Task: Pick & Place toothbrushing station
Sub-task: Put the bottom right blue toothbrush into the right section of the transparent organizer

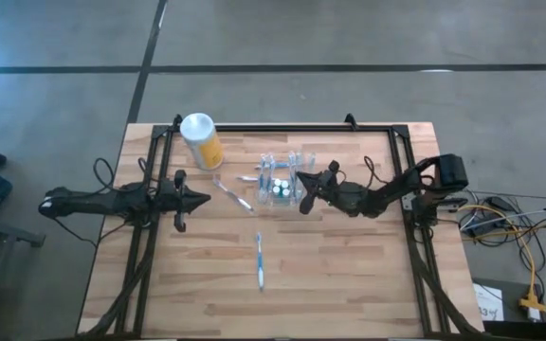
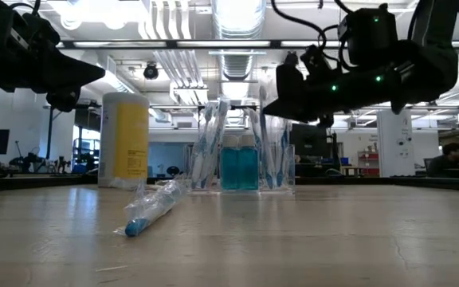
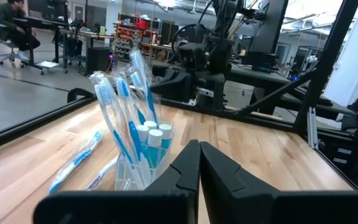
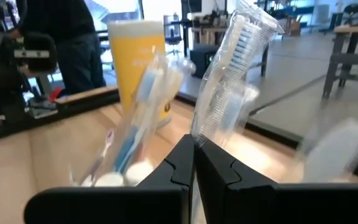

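The toothbrushing station [image 1: 281, 180] is a small clear box with blue liquid and several wrapped toothbrushes standing in it; it rests on its base at the table's middle [image 2: 241, 167] [image 3: 138, 155]. My right gripper [image 1: 301, 197] is shut, held level, with its tips right at the station's right side, among the tops of the brushes [image 2: 268, 108] [image 4: 193, 144]. My left gripper [image 1: 205, 200] is shut and waits level above the table, left of the station [image 3: 199, 148]. My right gripper's shut fingertips [image 4: 185, 152] come level from the table's right, right up to a wrapped toothbrush [image 4: 229, 81] that leans out of the station. Whether they touch it, I cannot tell.
A yellow canister [image 1: 200, 139] with a white lid stands far left of the station. One wrapped toothbrush [image 1: 233, 196] lies flat between my left gripper and the station, another [image 1: 260, 260] nearer the front edge. A black frame rail [image 1: 282, 127] runs along the far side.
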